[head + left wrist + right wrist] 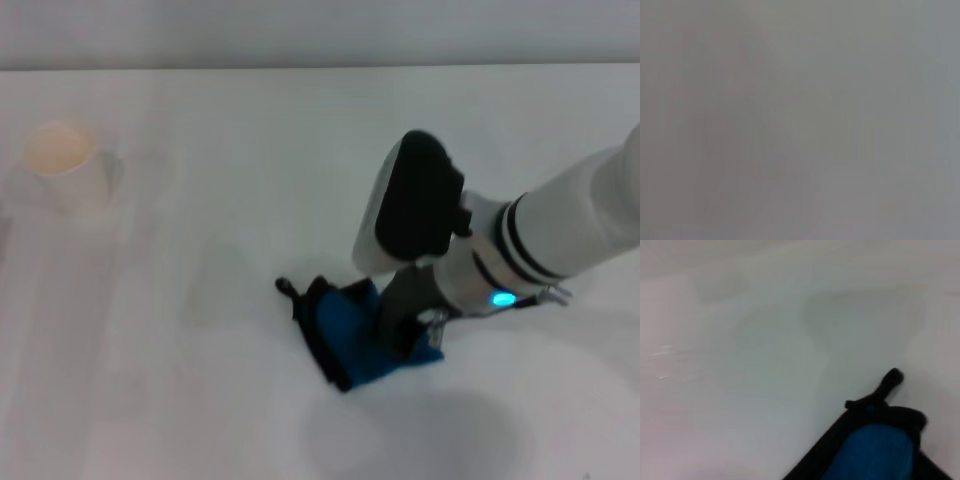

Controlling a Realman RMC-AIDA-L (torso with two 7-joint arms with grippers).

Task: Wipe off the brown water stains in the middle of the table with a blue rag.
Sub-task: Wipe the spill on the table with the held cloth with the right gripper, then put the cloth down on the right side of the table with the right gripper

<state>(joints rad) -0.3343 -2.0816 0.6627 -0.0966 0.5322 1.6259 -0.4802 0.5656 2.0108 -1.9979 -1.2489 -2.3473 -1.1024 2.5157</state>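
Observation:
The blue rag (352,335) with black edging lies bunched on the white table (250,150), right of centre and toward the front, its black loop (285,288) pointing left. My right gripper (410,330) comes down onto the rag's right part and is shut on it. In the right wrist view the blue rag (875,450) and its loop (890,379) show close up. The brown water stains cannot be made out. The left gripper is out of view.
A white paper cup (62,160) stands at the far left of the table. The right arm (570,225) reaches in from the right edge. The left wrist view shows only a plain grey surface.

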